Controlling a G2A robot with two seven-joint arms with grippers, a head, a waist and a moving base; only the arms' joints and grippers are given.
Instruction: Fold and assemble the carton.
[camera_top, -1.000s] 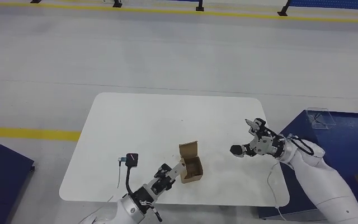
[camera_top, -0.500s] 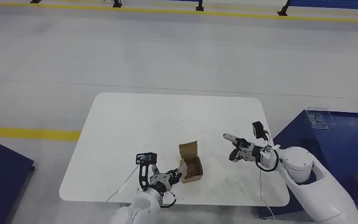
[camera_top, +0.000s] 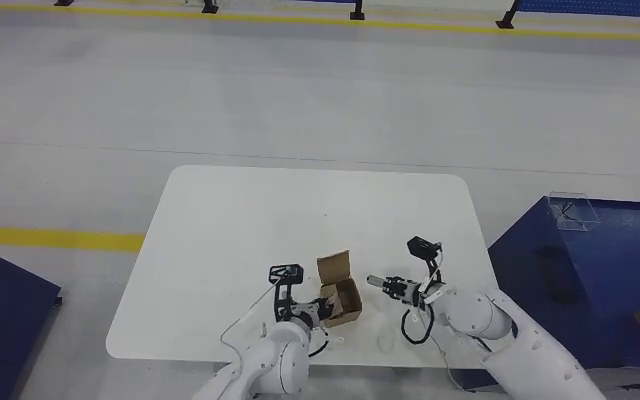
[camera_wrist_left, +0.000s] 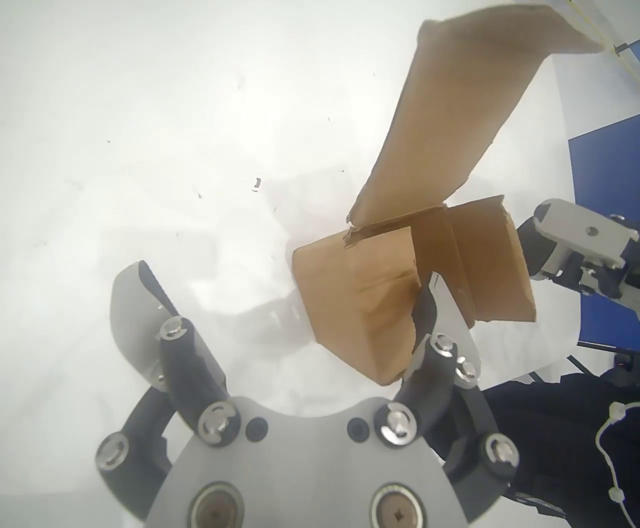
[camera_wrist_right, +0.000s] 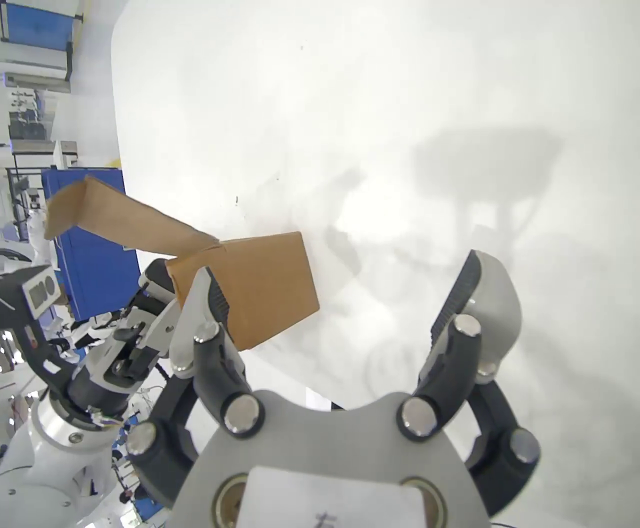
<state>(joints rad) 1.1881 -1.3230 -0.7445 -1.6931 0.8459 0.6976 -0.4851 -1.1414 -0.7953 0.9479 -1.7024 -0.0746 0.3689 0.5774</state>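
One carton (camera_top: 340, 297) stands by the near edge of the white table (camera_top: 230, 220), lid flap raised. At its near-left corner the left gripper (camera_wrist_left: 282, 285) is spread wide, one finger at the wall, the other well clear. Just right of the carton the right gripper (camera_wrist_right: 342, 272) hangs low, likewise spread, grasping nothing. Farther right, a clear tray (camera_top: 572, 210) tops a blue bin (camera_top: 600, 255).
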